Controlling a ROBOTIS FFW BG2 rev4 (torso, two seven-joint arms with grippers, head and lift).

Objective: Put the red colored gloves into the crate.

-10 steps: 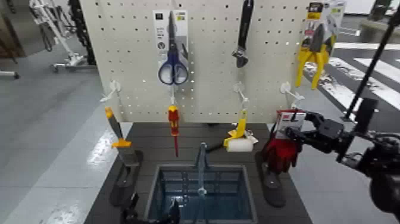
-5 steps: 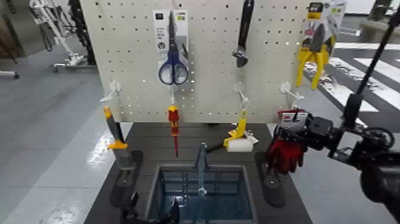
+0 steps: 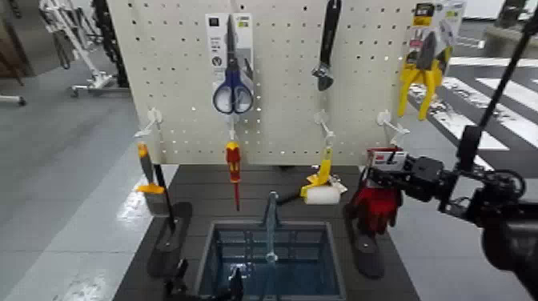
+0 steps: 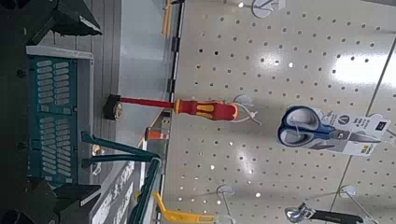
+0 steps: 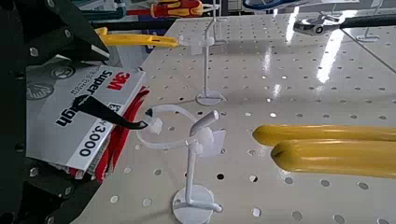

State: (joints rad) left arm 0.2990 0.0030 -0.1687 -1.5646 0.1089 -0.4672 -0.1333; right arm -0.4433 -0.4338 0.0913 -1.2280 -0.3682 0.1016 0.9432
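The right hand (image 3: 398,178) is closing on the red colored gloves (image 3: 378,204) by their printed card, still on the pegboard (image 3: 280,88) hook, right of the crate (image 3: 271,260) on the near tabletop (image 3: 200,192); the left hand is open at the crate's near edge

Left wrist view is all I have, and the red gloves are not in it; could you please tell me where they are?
Observer: In the head view, the red gloves hang from the pegboard hook, between the right gripper's open fingers, to the right of the crate.
Operator: Are they off the hook?
Observer: No; in the right wrist view the white hook beside their card still holds their black hanger.
Operator: Are they over the crate?
Observer: Not yet; they hang outside its right rim. The left gripper waits at the crate's near edge.
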